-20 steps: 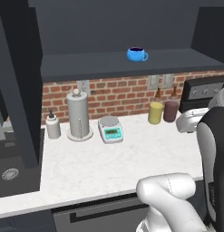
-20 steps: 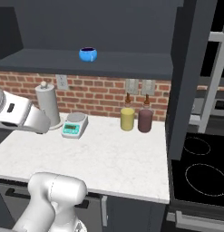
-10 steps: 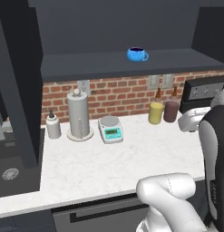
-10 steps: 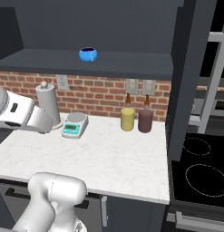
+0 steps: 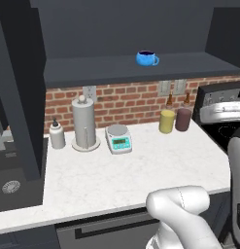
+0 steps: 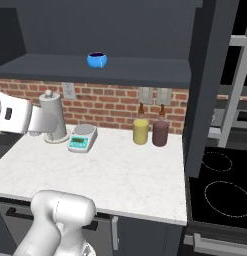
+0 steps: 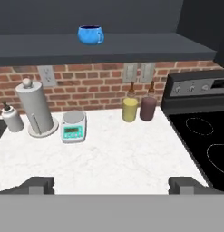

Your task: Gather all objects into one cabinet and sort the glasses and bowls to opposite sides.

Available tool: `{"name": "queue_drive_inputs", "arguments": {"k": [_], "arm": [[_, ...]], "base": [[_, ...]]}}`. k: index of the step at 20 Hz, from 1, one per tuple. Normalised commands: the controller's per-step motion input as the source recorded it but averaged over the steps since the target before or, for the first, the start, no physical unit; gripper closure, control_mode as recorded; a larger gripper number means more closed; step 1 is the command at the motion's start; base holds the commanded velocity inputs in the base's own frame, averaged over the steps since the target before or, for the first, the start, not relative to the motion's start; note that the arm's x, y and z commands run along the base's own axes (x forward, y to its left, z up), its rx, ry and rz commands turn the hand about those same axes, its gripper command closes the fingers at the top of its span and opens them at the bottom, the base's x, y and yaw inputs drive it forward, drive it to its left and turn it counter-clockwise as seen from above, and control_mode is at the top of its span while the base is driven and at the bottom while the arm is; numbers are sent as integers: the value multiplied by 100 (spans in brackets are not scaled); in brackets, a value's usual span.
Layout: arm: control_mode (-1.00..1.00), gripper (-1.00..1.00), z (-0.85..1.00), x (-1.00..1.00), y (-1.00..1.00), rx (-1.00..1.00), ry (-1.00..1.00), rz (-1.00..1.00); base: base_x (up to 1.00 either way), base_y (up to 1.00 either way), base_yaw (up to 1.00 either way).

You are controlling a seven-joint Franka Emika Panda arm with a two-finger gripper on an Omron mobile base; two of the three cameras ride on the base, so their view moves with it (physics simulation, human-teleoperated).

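— What has changed in the last second?

— Very little. The base hasn't driven, and nothing on the counter (image 5: 116,175) has shifted. Your arm (image 6: 15,114) has drifted slightly: a bit further off the right edge of the left base view, a touch higher in the right one. You have nothing in hand, so I'd judge the task no further along.

— And the gripper (image 7: 112,186)?

— Jaws wide apart and empty, with the two dark tips at the far corners of the hand view, well back from everything.

— Where is the thing you want me on?

— The blue mug (image 7: 90,34) sits alone on the dark shelf (image 7: 145,45) above the brick wall (image 7: 99,81), roughly over the scale (image 7: 74,127). It's small, rounded and glossy, with a dark inside and a little handle on one side. A smooth, curved wall may slip, so I'd take it squarely across the body.

— What else is there?

— A pale speckled stone top. On it stand a grey paper towel roll (image 7: 35,110), a white soap bottle (image 7: 12,120), then a yellow canister (image 7: 129,108) and a brown canister (image 7: 148,107), just beside each other. The black stove (image 7: 204,136) lies to the right.
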Motion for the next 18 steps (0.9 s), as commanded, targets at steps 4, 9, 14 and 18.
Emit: {"name": "queue_drive_inputs", "arguments": {"k": [4,9,14,18], "arm": [[-100,-100,52,45,0,3,-19,0],[-100,-100,43,71,-1,4,-3,4],[-100,-100,26,72,-4,4,0,10],[-100,-100,1,38,-15,3,0,17]], "base": [[0,0,0],[0,0,0],[0,0,0],[0,0,0]]}}
